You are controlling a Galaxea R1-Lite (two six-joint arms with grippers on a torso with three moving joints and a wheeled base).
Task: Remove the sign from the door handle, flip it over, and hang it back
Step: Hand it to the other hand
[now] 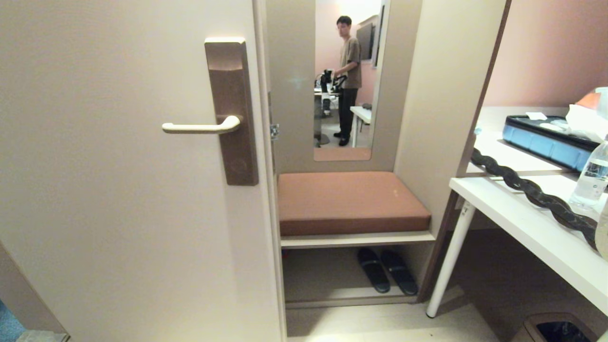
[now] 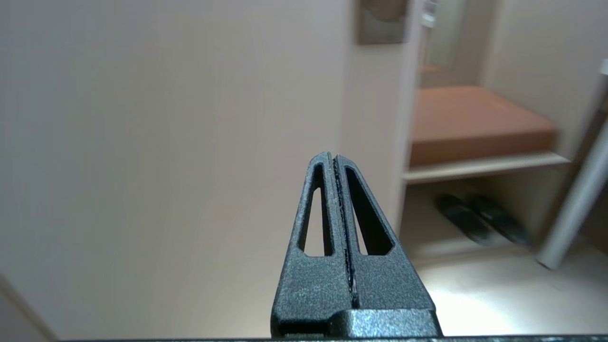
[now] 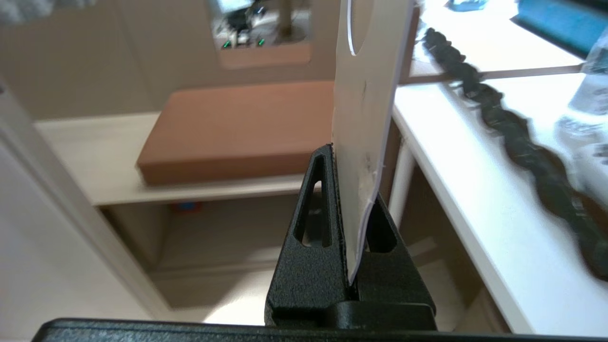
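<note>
Two claws were pressed closed: the right claw (image 3: pixel 354 156) clamped the sign (image 3: pixel 365 95) edgewise, off the bare door handle (image 1: pixel 202 127); the left claw (image 2: pixel 334 159) held nothing, near the door (image 1: pixel 118 190).

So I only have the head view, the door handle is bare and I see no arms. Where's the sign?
Observer: The sign is clamped in the right pincer, standing up between its fingers.
Operator: Which face shows?
Observer: The right wrist view gives a pale face edge-on; no lettering is readable.
Operator: And the left pincer?
Observer: The left pincer is shut and empty, pointing at the door below the handle plate.
Operator: Is the handle near the sign?
Observer: No handle shows in the right wrist view; the bench cushion and desk lie beyond the sign.
</note>
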